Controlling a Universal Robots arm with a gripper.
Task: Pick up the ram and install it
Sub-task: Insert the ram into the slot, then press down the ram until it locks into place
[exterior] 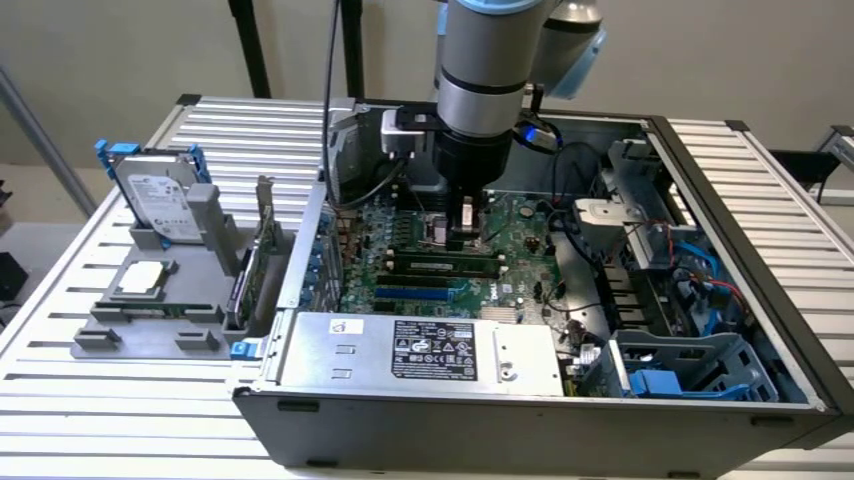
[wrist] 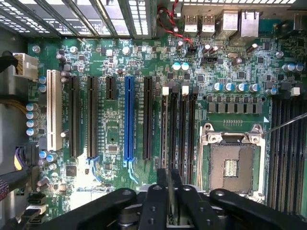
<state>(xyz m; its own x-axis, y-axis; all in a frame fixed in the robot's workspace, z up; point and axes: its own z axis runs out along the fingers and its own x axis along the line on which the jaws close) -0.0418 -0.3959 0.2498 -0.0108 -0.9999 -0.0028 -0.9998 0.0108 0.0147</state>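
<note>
My gripper [exterior: 463, 238] reaches down into the open computer case, just above the motherboard [exterior: 400, 225]. In the wrist view its black fingers [wrist: 153, 206] stand close together on a thin dark strip seen edge-on, the ram [wrist: 169, 176]. The strip lies in line with the black memory slots [wrist: 184, 129] that have white latches, beside the bare processor socket [wrist: 232, 165]. Whether the ram is seated in its slot I cannot tell. In the exterior view a green stick [exterior: 441, 265] lies along a slot right at the gripper's tip.
A silver power supply [exterior: 414, 350] fills the case's front. Cables and a blue drive cage [exterior: 694, 370] crowd the exterior view's right. Outside the case, a grey fixture [exterior: 94, 338] carries a hard drive [exterior: 158, 200], a square silver chip [exterior: 140, 280] and an upright expansion card [exterior: 262, 250].
</note>
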